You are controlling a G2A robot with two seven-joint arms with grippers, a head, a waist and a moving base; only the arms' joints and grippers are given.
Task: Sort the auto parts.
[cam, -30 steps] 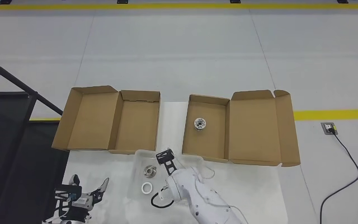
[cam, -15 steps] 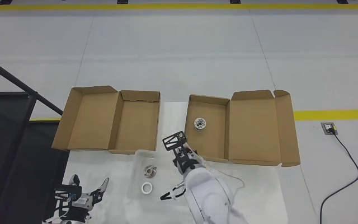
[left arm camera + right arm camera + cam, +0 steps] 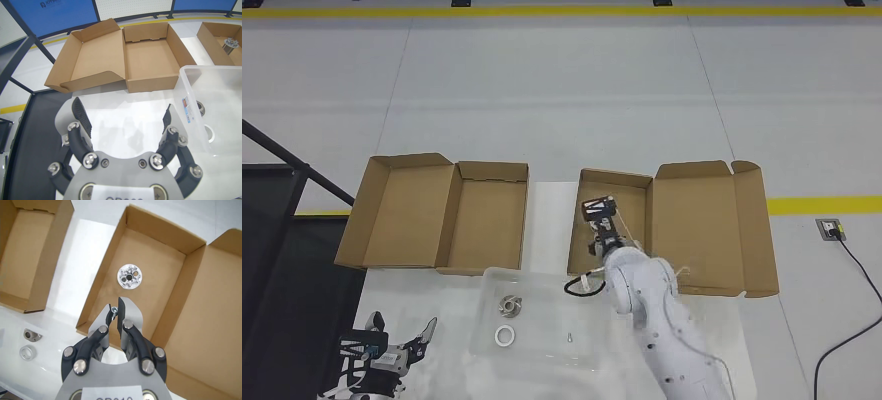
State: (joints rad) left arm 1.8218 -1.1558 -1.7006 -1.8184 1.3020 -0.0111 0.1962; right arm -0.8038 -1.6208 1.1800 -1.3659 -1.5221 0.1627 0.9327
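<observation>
Nearest the robot, the left gripper hung with its jaws spread wide and nothing between them, over the near left part of the bench. Just to the right of it sat the clear bin. The ring in it looked like stiff, smooth metal, light, and likely best pinched across its outer wall or with one finger through the bore. The flanged part beside it looked heavier and chunkier, and its flat ears seemed the surest hold.

Farther out, the right gripper was closed on a small screw, pinched near its head at the very fingertips, above the near end of the right box. So small, hard and slick a piece weighs almost nothing, but it could probably twist or slip out of a tip grip, and it would likely bounce or roll if let go from high up.

Counted from near to far: two grippers; one bin holding one ring, one flanged part and what looked like one more small fastener, too small to be sure of; one screw in the grip; one round toothed hub standing on its legs on the right box's floor, beyond the screw; and two cardboard boxes, the left box and the right, side by side with their lids folded open.
</observation>
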